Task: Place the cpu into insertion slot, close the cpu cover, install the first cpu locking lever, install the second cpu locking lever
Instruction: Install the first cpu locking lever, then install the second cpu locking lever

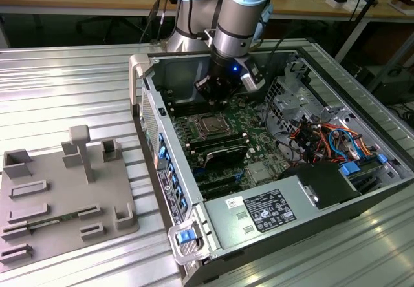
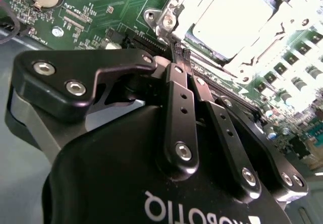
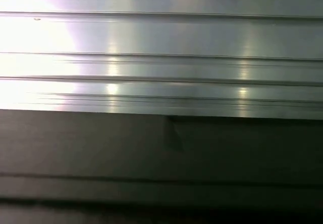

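Observation:
The cpu, a pale silvery square, lies flat in the insertion slot on the green board inside the open computer case. The cpu cover, a bright metal frame, lies down around the chip. My gripper is shut, its two black fingers pressed together with the tips at the socket's near corner. I cannot tell whether they touch the frame or a lever there. In the exterior view the gripper hangs just behind the socket, low inside the case.
Long black memory slots run beside the socket. A grey power supply and a bundle of cables fill the case toward the exterior view's right. The case wall stands close by. A grey fixture tray lies on the ribbed table.

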{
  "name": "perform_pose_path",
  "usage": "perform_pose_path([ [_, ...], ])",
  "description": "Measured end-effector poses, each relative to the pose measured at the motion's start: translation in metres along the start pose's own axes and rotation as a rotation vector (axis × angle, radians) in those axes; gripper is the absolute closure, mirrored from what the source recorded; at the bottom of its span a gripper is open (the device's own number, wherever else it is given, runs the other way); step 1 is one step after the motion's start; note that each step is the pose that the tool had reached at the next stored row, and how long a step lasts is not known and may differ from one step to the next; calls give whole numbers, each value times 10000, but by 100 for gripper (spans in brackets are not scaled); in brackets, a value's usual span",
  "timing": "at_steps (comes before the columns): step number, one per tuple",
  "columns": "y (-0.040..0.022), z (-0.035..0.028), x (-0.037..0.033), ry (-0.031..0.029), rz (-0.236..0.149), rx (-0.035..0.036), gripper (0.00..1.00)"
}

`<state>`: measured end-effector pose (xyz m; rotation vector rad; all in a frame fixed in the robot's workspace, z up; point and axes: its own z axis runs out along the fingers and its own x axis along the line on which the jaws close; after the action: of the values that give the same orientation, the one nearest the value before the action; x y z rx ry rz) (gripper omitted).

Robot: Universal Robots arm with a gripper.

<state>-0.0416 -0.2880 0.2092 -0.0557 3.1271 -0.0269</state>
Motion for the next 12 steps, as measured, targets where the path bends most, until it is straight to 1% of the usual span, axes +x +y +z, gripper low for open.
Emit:
perform_pose_path([
  [2,-8,-19,1,0,1,0,89],
  [4,-52,-24,2,0,2,1,89],
  [5,-58,-23,2,-1,3,-1,89],
  [12,-60,-23,2,0,5,0,89],
])
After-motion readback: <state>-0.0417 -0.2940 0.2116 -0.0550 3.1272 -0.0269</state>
